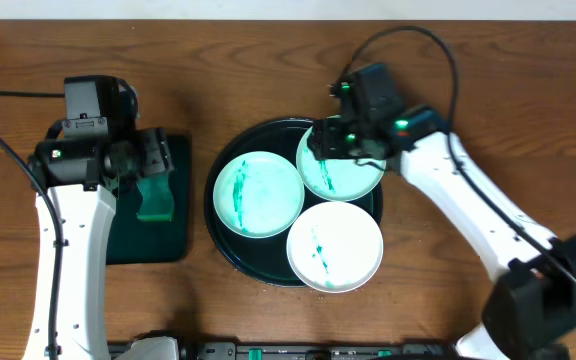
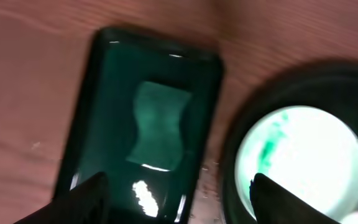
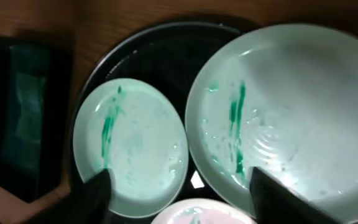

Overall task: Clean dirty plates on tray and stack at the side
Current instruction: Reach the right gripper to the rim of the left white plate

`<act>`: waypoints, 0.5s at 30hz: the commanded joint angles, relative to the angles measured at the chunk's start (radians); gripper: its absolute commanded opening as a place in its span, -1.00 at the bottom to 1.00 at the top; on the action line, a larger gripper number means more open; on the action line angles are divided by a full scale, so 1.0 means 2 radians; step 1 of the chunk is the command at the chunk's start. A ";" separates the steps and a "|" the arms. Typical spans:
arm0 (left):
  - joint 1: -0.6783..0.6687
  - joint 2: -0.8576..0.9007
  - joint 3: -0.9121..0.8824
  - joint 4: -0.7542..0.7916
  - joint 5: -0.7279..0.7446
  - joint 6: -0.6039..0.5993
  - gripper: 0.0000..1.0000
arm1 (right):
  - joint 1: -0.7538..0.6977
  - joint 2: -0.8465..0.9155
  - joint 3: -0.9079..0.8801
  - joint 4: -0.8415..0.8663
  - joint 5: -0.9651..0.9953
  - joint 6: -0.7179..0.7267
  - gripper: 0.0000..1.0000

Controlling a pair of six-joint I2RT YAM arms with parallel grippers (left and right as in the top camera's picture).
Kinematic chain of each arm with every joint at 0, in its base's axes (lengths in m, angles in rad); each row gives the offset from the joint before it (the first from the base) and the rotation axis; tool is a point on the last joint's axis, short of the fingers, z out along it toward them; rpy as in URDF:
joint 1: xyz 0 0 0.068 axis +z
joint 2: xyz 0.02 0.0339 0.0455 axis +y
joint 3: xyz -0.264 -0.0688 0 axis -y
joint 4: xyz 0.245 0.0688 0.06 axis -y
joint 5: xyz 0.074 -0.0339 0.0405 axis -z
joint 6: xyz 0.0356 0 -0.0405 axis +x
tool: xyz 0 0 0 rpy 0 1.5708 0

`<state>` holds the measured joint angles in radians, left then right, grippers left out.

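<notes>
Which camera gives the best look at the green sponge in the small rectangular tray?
The left wrist view: the sponge lies centred and uncovered in the rectangular tray. Overhead, the left hand hides part of it. The right wrist view catches it only dimly at the left edge.

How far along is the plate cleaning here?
Nothing done: all three plates sit smeared on the tray, no stack beside it. In hand: left gripper over the sponge, right gripper over the rear plate, both open. Remaining: wiping and stacking all three.
</notes>
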<state>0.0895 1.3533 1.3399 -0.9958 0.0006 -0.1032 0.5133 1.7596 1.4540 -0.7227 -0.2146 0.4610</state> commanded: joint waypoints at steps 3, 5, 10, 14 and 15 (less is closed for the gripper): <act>0.004 0.000 0.008 -0.004 -0.076 -0.041 0.46 | 0.045 0.074 0.019 -0.008 0.038 0.069 -0.16; 0.010 0.001 0.005 -0.005 -0.076 -0.041 0.46 | 0.054 0.089 0.019 -0.011 0.038 0.080 -0.32; 0.028 0.021 0.001 -0.015 -0.076 -0.041 0.46 | 0.076 0.115 0.018 -0.023 0.038 0.088 -0.43; 0.031 0.053 0.001 -0.022 -0.076 -0.041 0.46 | 0.090 0.133 0.018 -0.033 0.047 0.101 -0.44; 0.031 0.059 0.001 -0.022 -0.076 -0.041 0.46 | 0.093 0.136 0.018 -0.034 0.049 0.101 -0.44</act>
<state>0.1490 1.4258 1.3399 -1.0328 -0.1345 -0.1658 0.6746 2.0041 1.4834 -0.7856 -0.1455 0.6250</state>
